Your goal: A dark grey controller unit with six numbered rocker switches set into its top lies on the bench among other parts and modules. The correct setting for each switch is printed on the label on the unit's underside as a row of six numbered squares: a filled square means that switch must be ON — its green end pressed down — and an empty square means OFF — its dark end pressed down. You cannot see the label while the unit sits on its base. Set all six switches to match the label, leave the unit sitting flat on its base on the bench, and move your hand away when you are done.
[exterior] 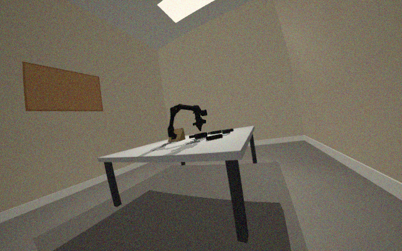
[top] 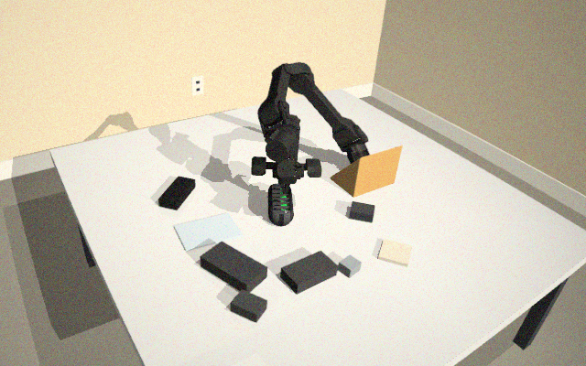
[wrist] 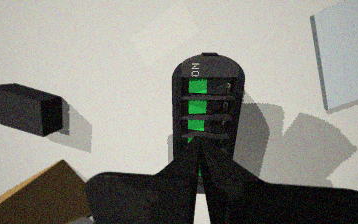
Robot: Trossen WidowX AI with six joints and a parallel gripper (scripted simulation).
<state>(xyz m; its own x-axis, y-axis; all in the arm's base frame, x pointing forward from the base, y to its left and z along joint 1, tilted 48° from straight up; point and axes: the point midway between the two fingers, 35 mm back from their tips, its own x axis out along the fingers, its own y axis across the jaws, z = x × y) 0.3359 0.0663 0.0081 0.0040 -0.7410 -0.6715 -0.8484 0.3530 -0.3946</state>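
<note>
The dark grey controller unit (top: 281, 218) (wrist: 208, 66) sits on its base on the bench, upright, with its rocker switches facing up. In the wrist view, the ON marking is at the unit's far end and the green ends run down the left side of the switch row. Three switches at that end show clearly; the others are partly or fully hidden by the fingers. Which ends are pressed down is hard to tell. The label underneath is hidden. My gripper (top: 283, 187) (exterior: 200, 130) (wrist: 199, 141) is shut and empty, its tips pointing down at the middle of the switch row.
An orange wedge (top: 376, 172) (wrist: 45, 192) stands by the arm's base. A small dark block (top: 362, 211) (wrist: 22, 108) lies right of the unit in the top view. A black block (top: 177, 193) and light blue plate (top: 206, 231) lie left. Several dark modules lie in front.
</note>
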